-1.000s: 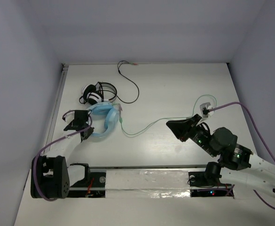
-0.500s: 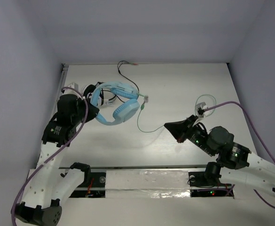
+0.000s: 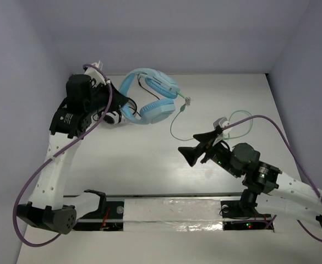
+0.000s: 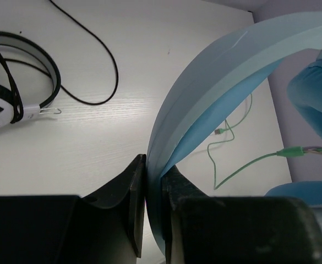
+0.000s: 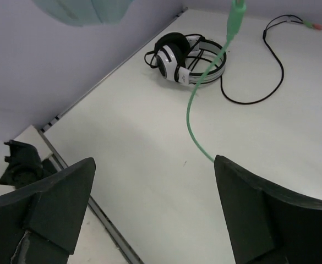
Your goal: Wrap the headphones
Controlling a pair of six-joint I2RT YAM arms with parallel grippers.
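The light blue headphones (image 3: 149,98) hang in the air over the table's back left. My left gripper (image 3: 115,102) is shut on their wide headband (image 4: 216,82), and the jaws pinch the band between them (image 4: 153,165). Both ear cups show at the right of the left wrist view. The thin pale green cable (image 3: 175,124) drops from the cups and runs to a loop (image 3: 240,116) at the right. My right gripper (image 3: 196,147) stands wide open over the table middle. The cable (image 5: 196,96) passes by its right finger (image 5: 243,198), with nothing between the jaws.
Smaller black-and-white headphones (image 5: 183,58) lie on the table at the back left, partly under my left arm (image 3: 112,117). Their black cable (image 5: 273,60) curls behind them. A metal rail (image 3: 172,203) runs along the near edge, and grey walls enclose the table.
My left arm has lifted the blue headphones off the table, up and toward the back wall. The right gripper has opened wide and shifted left.
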